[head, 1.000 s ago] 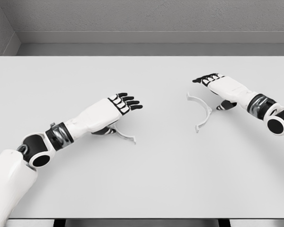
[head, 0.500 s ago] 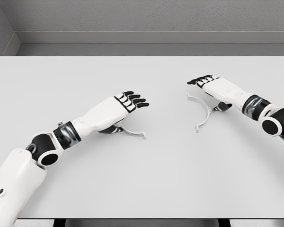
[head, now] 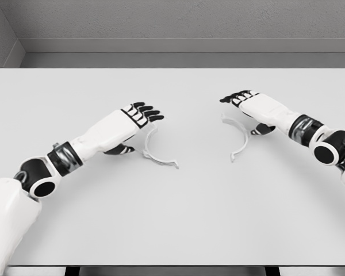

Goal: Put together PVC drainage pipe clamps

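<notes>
Two white half-ring clamp pieces lie flat on the white table. The left clamp half curves from just under my left fingertips down to a small tab near the table's middle. My left hand hovers at its upper left end with its fingers stretched out, holding nothing. The right clamp half arcs below my right hand. That hand's fingers are extended over the piece's upper end, and its thumb sits just right of the arc. Whether the palm touches the piece is hidden.
The table's far edge faces a grey wall across a strip of grey floor. A gap of bare tabletop separates the two clamp halves.
My left hand drew back to the left and uncovered its clamp half, which has slid and turned toward the middle. My right hand and its clamp half shifted slightly left.
</notes>
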Controlling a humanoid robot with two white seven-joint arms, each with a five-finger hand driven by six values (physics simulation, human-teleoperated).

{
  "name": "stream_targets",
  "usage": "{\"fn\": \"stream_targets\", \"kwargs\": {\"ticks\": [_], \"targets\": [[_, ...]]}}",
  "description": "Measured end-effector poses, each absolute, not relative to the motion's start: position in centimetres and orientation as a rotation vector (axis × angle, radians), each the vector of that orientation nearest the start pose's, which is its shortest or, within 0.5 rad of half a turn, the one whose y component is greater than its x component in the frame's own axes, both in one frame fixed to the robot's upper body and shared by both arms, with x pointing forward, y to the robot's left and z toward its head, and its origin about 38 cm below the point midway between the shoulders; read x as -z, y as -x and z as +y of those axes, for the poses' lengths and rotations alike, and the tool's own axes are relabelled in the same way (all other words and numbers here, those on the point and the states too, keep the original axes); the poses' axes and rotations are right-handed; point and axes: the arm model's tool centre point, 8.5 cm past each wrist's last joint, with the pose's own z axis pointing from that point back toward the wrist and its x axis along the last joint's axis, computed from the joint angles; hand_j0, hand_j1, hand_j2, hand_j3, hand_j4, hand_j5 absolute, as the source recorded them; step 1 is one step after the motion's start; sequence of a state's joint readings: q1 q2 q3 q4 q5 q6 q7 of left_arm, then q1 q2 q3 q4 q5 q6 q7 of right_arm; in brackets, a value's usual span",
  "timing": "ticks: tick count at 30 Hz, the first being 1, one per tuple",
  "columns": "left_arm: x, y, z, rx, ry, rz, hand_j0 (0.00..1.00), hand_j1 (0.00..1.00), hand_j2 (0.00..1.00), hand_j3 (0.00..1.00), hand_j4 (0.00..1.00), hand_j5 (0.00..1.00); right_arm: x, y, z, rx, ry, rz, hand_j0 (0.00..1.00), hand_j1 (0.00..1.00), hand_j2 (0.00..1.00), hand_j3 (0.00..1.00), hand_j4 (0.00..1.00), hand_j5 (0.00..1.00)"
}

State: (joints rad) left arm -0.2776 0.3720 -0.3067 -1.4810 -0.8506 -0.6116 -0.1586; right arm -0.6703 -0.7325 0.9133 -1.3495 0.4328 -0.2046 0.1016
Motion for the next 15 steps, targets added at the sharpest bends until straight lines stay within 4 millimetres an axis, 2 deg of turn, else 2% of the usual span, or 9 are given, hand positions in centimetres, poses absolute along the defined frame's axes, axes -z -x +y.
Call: {"fn": "stream_targets", "kwargs": {"ticks": [5,15], "targets": [[-12.1,-40.3,21.4,1.724,-0.516,-1.792,1.00,1.00,1.00,1.00,1.00,1.00,-14.3,-45.5,-26.7,-1.756,0.572,-1.420,1.00,1.00,1.00,1.00,1.00,1.00],[-11.5,-40.6,19.5,1.729,-0.470,-1.804,1.00,1.00,1.00,1.00,1.00,1.00,-14.6,-45.0,-25.6,-1.775,0.552,-1.448,1.00,1.00,1.00,1.00,1.00,1.00]]}}
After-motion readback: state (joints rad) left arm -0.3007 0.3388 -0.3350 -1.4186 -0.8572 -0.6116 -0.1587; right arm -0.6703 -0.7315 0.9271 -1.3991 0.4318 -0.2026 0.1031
